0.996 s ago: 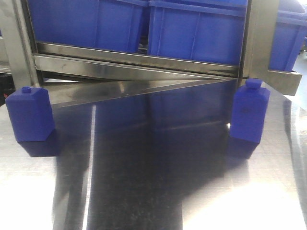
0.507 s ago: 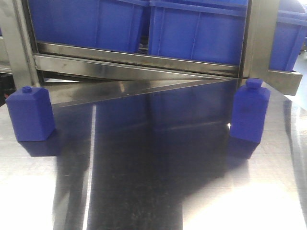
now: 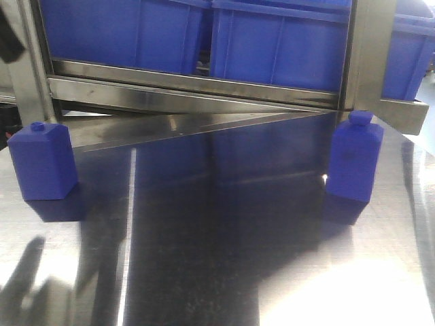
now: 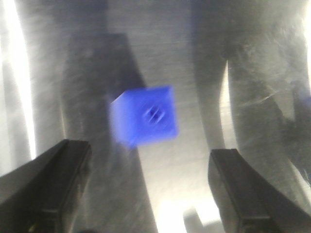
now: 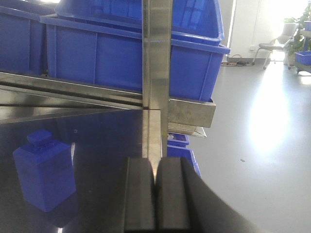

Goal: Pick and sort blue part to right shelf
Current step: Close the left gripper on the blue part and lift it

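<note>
Fingers [image 4: 58, 179] of left gripper [image 4: 148, 165]: spread wide, empty, hovering over left blue part [image 4: 146, 116], blurred, clear of both pads. Right gripper [image 5: 155, 194]: pressed together, holding nothing, facing shelf post [image 5: 156, 58]. Right blue part [image 3: 353, 163]: upright on steel table [image 3: 217, 272], just beside post, below blue bins [image 3: 272, 41].

no text, label, brand or number can be read in any view. the blue part [image 4: 146, 116] has a small dark mark on its top face, but it is too blurred to read as a sign.
</note>
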Controlling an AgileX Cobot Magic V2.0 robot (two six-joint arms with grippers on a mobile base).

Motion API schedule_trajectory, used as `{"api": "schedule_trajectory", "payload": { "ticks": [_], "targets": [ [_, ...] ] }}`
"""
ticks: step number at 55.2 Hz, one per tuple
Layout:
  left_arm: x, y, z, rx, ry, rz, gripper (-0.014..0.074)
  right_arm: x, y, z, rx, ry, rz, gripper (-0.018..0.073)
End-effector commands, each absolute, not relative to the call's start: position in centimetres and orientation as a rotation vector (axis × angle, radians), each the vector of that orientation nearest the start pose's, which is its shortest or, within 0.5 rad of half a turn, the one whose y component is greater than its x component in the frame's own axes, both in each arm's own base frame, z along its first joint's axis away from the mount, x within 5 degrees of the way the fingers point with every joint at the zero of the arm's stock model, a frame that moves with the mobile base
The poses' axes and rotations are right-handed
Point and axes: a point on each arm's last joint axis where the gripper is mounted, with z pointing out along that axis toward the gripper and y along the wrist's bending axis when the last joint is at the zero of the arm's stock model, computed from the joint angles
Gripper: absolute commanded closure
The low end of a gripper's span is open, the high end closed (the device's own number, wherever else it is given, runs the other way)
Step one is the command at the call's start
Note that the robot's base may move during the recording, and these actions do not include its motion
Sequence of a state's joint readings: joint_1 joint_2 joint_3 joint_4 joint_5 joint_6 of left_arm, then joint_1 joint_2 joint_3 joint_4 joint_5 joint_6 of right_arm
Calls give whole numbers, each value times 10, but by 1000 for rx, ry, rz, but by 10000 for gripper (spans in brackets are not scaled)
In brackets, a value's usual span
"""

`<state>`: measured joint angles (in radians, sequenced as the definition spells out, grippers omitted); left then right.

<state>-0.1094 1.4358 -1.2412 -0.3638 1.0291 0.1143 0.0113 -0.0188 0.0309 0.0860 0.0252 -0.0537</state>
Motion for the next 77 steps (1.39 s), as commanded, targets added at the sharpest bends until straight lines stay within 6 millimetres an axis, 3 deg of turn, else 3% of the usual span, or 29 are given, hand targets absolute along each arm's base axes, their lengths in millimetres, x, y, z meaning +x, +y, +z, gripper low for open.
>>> {"api": "schedule_trajectory", "payload": {
  "ticks": [1, 17, 37, 49, 66, 77],
  "targets": [
    [296, -72, 338, 117, 2632, -482, 47, 54, 0, 213, 17, 1414, 30, 501],
    [321, -93, 309, 67, 2729, -389, 47, 54, 0, 213, 17, 1414, 30, 501],
    [341, -95, 268, 71, 2844, -326, 47, 54, 0, 213, 17, 1414, 30, 501],
    [344, -96, 258, 70, 2876, -320, 85, 54, 0, 213, 17, 1414, 30, 501],
    [342, -96, 253, 76, 2935, -313, 253, 54, 0, 213, 17, 1414, 30, 501],
    [343, -97, 257, 83, 2930, -315, 260, 54, 0, 213, 17, 1414, 30, 501]
  ]
}}
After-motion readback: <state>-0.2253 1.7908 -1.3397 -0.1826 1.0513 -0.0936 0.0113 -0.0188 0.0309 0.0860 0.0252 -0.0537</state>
